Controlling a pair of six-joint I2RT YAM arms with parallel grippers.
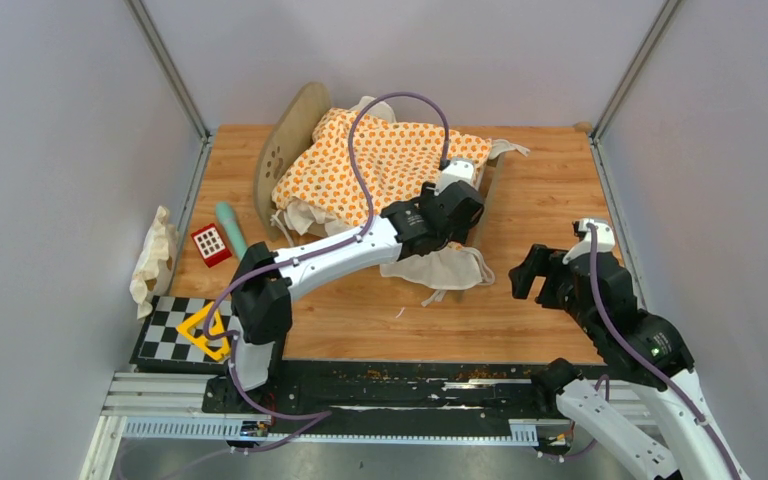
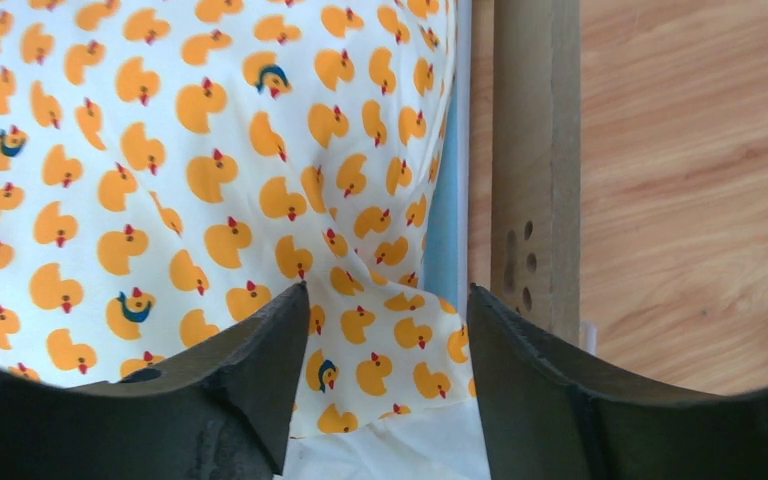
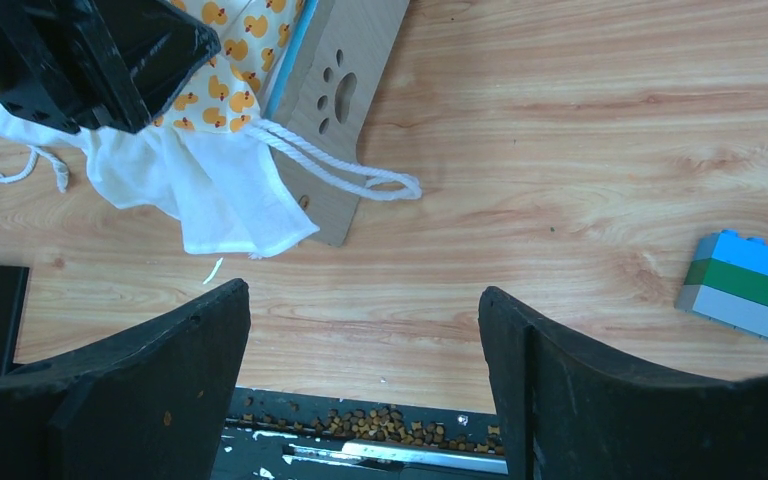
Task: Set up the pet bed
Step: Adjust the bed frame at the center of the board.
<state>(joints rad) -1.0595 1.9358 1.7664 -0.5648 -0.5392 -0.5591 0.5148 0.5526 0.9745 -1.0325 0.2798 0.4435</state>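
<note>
The pet bed (image 1: 286, 150) lay at the far middle of the tabletop (image 1: 540, 200). Most of its frame was hidden under the orange duck-print cushion (image 1: 380, 160), and one rounded end board rose at its left.

The left arm reached across to the bed's right end. There the left gripper (image 1: 458, 172) hung over the cushion's corner. In the left wrist view its jaws (image 2: 385, 300) stood apart, with the corner of the cushion (image 2: 210, 150) lying loose in the gap. The bed's right end board (image 2: 535, 150), pierced with small holes, ran just beside the right-hand finger, with a strip of pale blue between board and cushion. Whether the fingers touched the fabric I could not tell.

The right gripper (image 1: 526, 272) hovered over bare wood, to the right of the bed and apart from it. Its jaws (image 3: 365, 300) were wide with nothing between them. In its view the paw-print end board (image 3: 345, 90) lay ahead and to the left, with a white cloth (image 3: 210, 190) spilling out beside it. A stack of toy bricks (image 3: 750, 285) sat off to the right.
</note>
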